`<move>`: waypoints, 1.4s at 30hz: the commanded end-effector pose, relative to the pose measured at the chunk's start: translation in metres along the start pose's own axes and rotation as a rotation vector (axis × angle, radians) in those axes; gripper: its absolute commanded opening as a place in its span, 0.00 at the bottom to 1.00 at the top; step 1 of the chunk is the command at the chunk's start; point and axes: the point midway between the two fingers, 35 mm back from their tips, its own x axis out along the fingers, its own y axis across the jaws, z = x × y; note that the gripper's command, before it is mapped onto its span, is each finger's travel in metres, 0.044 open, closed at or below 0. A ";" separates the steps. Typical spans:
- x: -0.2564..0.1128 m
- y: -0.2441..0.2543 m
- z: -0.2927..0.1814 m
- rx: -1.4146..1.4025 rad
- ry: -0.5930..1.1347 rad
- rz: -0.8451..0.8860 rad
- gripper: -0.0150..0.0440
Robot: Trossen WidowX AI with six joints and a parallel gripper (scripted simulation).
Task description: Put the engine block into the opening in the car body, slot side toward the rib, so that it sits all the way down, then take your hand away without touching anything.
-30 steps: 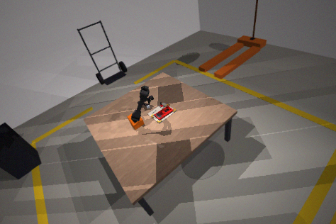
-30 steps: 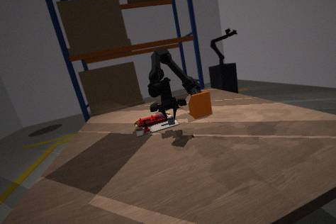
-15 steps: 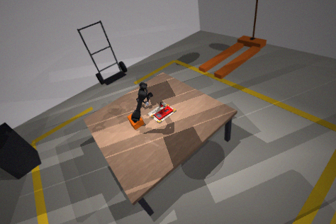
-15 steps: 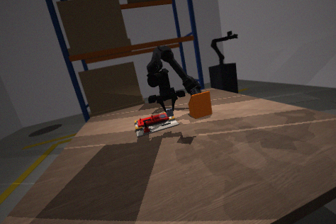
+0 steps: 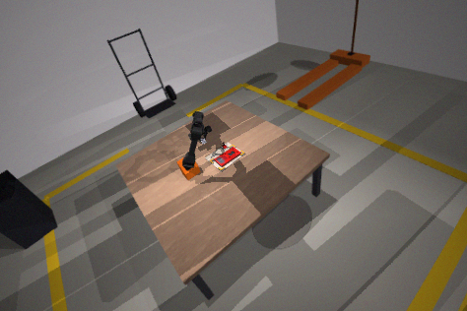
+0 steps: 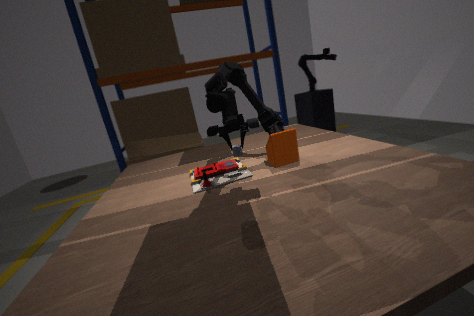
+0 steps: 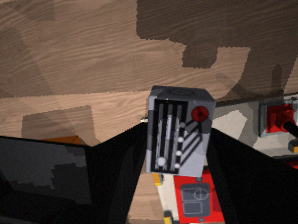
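My gripper (image 5: pixel 203 141) (image 6: pixel 237 149) (image 7: pixel 176 131) is shut on the engine block (image 6: pixel 237 151) (image 7: pixel 192 162), a grey block with dark slots and a red round cap on its upper face. It holds the block above the table, beside the car body. The red car body (image 5: pixel 228 156) (image 6: pixel 217 168) (image 7: pixel 176 209) lies on a white board (image 5: pixel 209 158) (image 6: pixel 198 188) (image 7: pixel 235 122) with yellow corner pieces. In the wrist view the block covers part of the board and car body. The opening and its rib cannot be made out.
A small red part with a black pin (image 6: pixel 206 182) (image 7: pixel 280 119) stands on the board beside the car body. The arm's orange base (image 5: pixel 188 169) (image 6: pixel 283 148) is on the wooden table (image 5: pixel 182 212) (image 6: pixel 350 200), near the board. Shelving and a second arm are behind the table.
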 end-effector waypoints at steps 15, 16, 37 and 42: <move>0.009 -0.041 -0.018 0.267 -0.027 0.009 0.25; 0.009 -0.043 -0.020 0.282 -0.028 0.010 0.25; 0.026 -0.086 -0.050 0.590 -0.039 0.016 0.25; 0.030 -0.097 -0.059 0.665 -0.042 0.017 0.25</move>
